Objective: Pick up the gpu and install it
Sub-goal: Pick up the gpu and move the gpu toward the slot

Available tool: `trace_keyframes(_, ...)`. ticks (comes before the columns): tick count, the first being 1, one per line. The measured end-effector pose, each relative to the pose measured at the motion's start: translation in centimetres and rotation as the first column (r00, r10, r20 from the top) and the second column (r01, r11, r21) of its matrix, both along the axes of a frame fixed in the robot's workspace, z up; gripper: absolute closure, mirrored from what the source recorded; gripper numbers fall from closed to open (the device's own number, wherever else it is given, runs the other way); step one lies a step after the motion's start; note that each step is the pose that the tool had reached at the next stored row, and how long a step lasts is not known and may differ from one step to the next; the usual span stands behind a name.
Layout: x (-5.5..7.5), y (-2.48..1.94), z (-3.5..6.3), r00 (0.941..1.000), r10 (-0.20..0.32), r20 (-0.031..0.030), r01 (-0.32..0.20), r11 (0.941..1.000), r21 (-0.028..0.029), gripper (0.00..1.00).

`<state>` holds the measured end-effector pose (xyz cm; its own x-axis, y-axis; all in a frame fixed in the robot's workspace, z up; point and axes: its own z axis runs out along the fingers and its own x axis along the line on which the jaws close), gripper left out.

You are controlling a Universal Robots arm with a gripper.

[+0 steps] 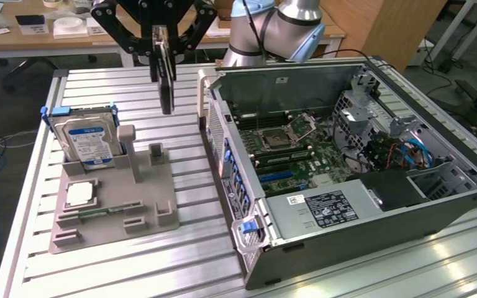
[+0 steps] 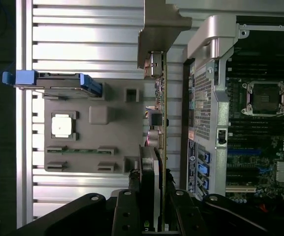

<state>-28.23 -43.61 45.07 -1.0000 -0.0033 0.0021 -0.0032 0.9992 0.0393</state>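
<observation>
**Fig.** The gpu [image 1: 166,74], seen edge-on in the exterior view, is a thin, dark, flat card. It is suspended upright with its long axis horizontal, in the upper part of the frame, left of centre. We see it clamped at its upper edge, with its lower edge hanging free in the air. In the wrist view we look down on its edge: black shroud on one face, green circuit board on the other, silver bracket at the far end.
</observation>
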Motion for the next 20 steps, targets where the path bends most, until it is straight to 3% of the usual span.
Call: trace_keyframes(20,1.4,0.00,0.00,1.0000,0.000,0.0000,0.000,1.0000,-0.0001,0.72)
